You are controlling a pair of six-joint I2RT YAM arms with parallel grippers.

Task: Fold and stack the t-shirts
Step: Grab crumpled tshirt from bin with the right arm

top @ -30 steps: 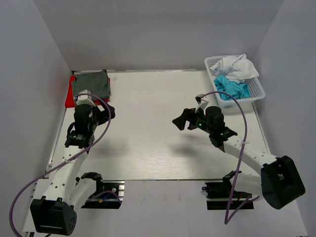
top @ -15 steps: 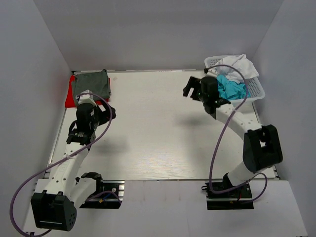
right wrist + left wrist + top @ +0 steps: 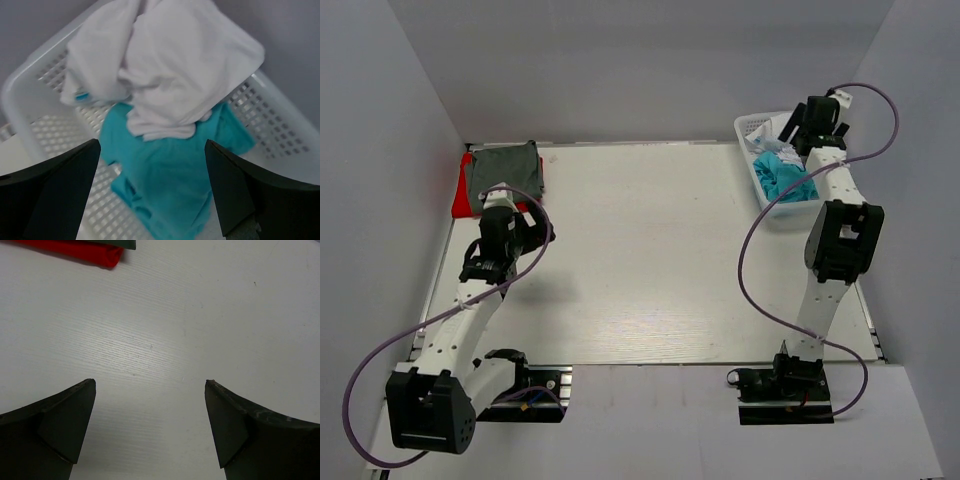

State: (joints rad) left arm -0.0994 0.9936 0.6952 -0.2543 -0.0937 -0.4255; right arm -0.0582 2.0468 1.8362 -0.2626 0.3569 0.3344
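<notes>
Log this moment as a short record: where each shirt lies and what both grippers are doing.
folded stack: dark grey shirt on top of red shirt, far left corner of table
basket: white shirt bunched over teal shirt, both unfolded
left gripper: open, empty, over bare table near the stack
right gripper: open, empty, above the basket
left to do: fold white and teal

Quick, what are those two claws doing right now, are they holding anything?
Left gripper: open, empty, over the table.
Right gripper: open, empty, above the white t-shirt in the basket.
</notes>
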